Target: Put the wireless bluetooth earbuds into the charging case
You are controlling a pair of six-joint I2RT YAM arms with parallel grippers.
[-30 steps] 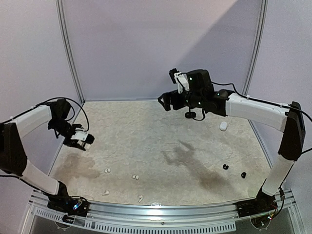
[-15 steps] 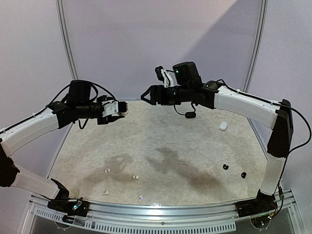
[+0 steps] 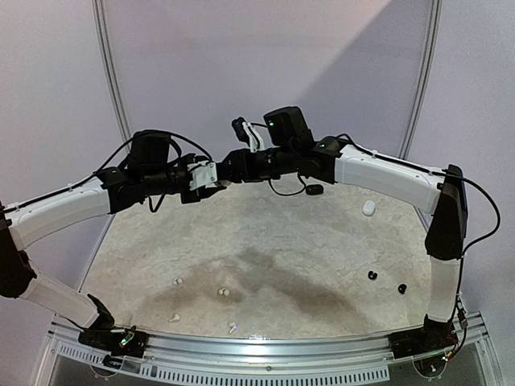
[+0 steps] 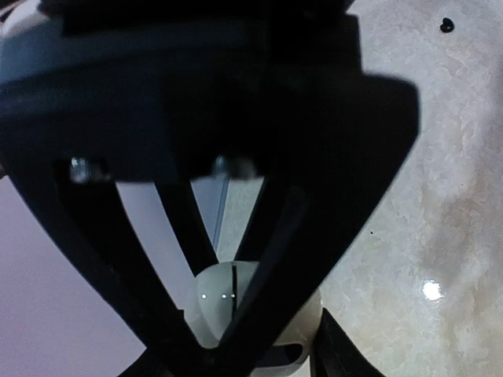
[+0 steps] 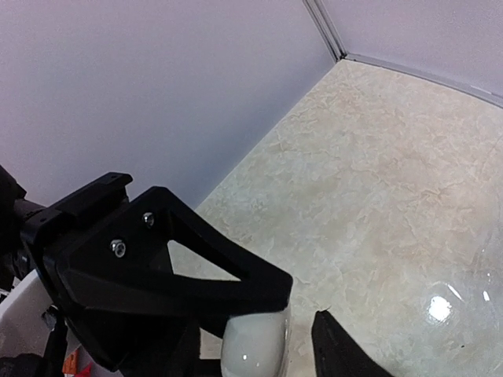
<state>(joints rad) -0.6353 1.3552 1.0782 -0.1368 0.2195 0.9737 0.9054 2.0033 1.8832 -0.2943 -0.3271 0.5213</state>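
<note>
My left claw point(image 3: 216, 175) is clamped on the white charging case point(image 4: 216, 310), held aloft; my right claw point(image 3: 229, 165) meets it, but I cannot tell its grip; the earbuds point(image 3: 224, 292) lie on the counter point(image 3: 322, 241); handing the case over to my right claw seems next.

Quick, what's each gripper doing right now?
Left gripper: shut on the white case.
Right gripper: at the same case, with a gap beside one of its fingers; open or closed cannot be told.

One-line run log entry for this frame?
left gripper, right gripper: meet mid-air at case | grip: unclear | earbuds: all on table
</note>
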